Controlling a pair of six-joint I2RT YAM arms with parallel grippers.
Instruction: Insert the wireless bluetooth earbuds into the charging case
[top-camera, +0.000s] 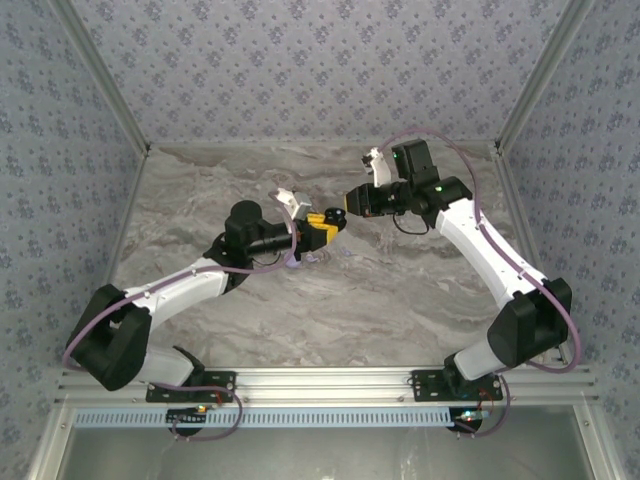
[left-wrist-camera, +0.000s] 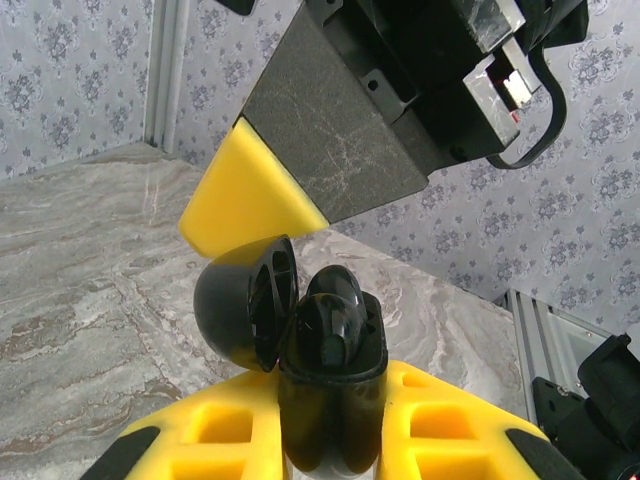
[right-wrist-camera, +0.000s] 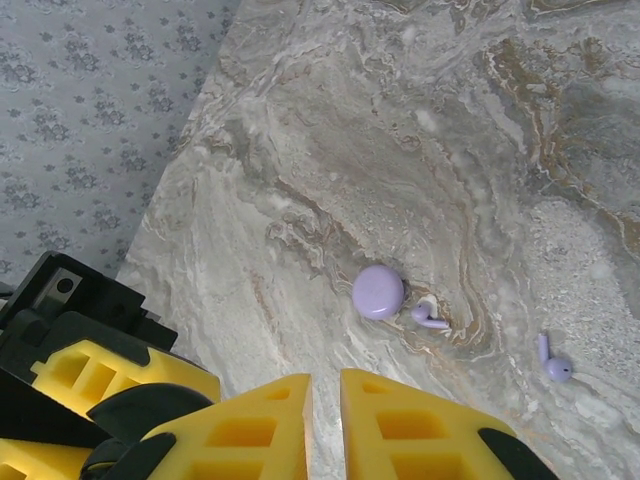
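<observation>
My left gripper (left-wrist-camera: 330, 400) is shut on a black charging case (left-wrist-camera: 330, 390) that stands upright between its yellow fingers. The case's round lid (left-wrist-camera: 240, 305) is swung open to the left, and a glossy black earbud (left-wrist-camera: 335, 310) sits in its mouth. My right gripper (right-wrist-camera: 325, 400) hovers just above, shut to a thin slit with nothing in it; one yellow fingertip (left-wrist-camera: 245, 200) is right over the lid. On the table lies a closed round lavender charging case (right-wrist-camera: 378, 292) with two lavender earbuds (right-wrist-camera: 430, 318) (right-wrist-camera: 553, 362) beside it. From above, both grippers (top-camera: 318, 232) (top-camera: 340, 215) meet mid-table.
The marble table (top-camera: 400, 290) is bordered by patterned walls (top-camera: 300, 60) and an aluminium rail (top-camera: 320, 382) at the near edge. The left gripper's yellow fingers (right-wrist-camera: 100, 385) and black body sit at the lower left of the right wrist view.
</observation>
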